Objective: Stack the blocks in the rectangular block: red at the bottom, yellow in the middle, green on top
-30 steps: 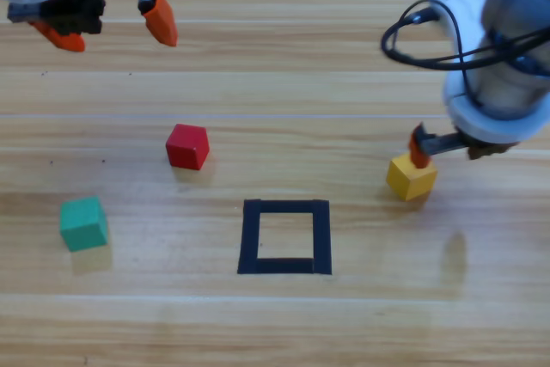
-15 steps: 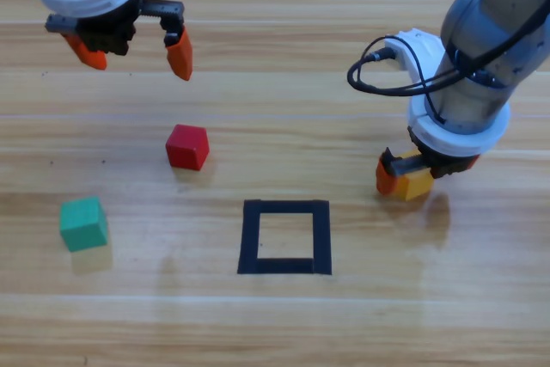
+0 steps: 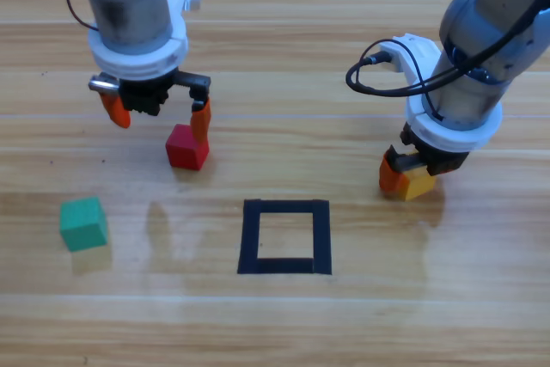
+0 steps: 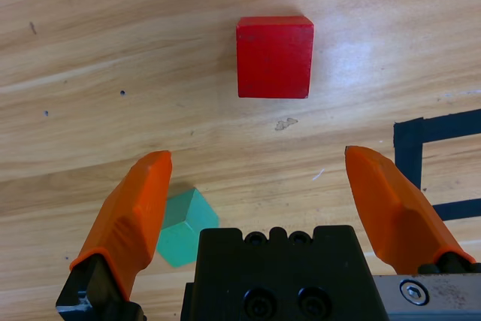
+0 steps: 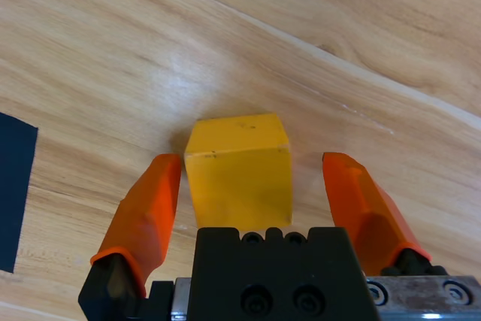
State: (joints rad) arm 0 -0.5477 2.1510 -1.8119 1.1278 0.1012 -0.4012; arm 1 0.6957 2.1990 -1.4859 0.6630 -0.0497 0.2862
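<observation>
The red cube rests on the wood to the upper left of the black tape rectangle. My left gripper hangs open just behind the cube, its right jaw over the cube's back edge. In the left wrist view the red cube lies ahead of the open left gripper, not between the jaws. At the right, the yellow cube sits between the jaws of my right gripper. In the right wrist view, the right gripper is open, with a small gap on each side of the yellow cube. Far left lies the green cube.
The tape rectangle holds only bare wood. Its corner shows in the left wrist view and in the right wrist view. The green cube peeks from behind my left jaw. A black cable loops off the right arm.
My left arm has come down from the top left corner to just behind the red cube. My right gripper has lowered and turned so its jaws straddle the yellow cube.
</observation>
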